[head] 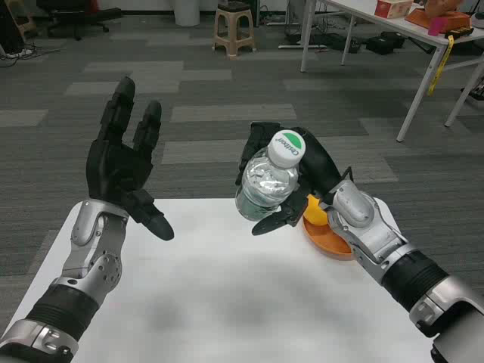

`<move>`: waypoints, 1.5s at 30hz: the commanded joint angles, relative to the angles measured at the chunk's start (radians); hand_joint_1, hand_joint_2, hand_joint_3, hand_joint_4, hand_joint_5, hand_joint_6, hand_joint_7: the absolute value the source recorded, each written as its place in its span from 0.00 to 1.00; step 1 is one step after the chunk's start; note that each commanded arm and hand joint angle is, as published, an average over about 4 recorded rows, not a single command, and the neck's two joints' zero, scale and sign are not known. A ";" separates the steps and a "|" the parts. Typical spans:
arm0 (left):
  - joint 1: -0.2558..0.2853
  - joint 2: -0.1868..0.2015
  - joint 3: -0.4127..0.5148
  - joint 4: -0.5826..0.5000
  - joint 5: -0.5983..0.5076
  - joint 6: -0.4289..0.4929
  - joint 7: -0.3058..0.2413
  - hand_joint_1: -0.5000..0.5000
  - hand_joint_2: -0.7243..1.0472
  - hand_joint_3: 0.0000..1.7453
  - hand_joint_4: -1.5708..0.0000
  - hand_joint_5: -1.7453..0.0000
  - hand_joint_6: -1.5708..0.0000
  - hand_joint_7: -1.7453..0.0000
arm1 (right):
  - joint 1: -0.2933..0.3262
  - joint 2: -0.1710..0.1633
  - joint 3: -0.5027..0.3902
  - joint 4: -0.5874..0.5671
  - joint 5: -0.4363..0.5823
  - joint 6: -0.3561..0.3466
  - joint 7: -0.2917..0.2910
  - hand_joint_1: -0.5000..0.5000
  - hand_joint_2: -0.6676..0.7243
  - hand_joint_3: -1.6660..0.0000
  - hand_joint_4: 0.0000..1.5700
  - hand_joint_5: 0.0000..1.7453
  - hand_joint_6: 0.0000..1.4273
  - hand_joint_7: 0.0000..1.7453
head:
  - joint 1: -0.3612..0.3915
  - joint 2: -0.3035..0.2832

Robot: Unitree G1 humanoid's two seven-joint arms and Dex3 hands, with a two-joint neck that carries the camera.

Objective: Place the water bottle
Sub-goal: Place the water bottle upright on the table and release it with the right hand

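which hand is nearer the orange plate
Right. The right hand, holding the water bottle, is just above the orange plate; the left hand is raised far across the table.

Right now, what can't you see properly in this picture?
- Head view: most of the orange plate and the yellow thing on it, hidden behind the right hand.
- The water bottle bottom, hidden by its own body.
- The cap's lettering, too small.
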 commanded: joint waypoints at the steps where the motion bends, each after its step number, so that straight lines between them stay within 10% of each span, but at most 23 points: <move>1: -0.024 -0.014 0.012 0.031 0.011 -0.008 0.003 0.00 0.00 0.02 1.00 1.00 1.00 1.00 | -0.051 -0.008 -0.030 0.032 0.013 -0.003 -0.010 0.96 0.41 0.57 0.87 0.50 0.86 0.68 | 0.007 -0.010; 22: -0.014 -0.017 0.014 0.022 0.019 -0.008 0.004 0.01 0.00 0.05 1.00 1.00 1.00 1.00 | -0.045 -0.008 0.000 0.051 0.013 -0.003 -0.010 0.94 0.41 0.57 0.89 0.50 0.86 0.69 | 0.006 -0.008; 45: 0.005 -0.017 0.011 -0.001 0.019 -0.010 0.003 0.01 0.00 0.05 1.00 1.00 1.00 1.00 | -0.026 0.061 0.155 0.392 0.013 -0.008 -0.019 0.92 0.48 0.57 1.00 0.51 0.88 0.76 | -0.008 -0.014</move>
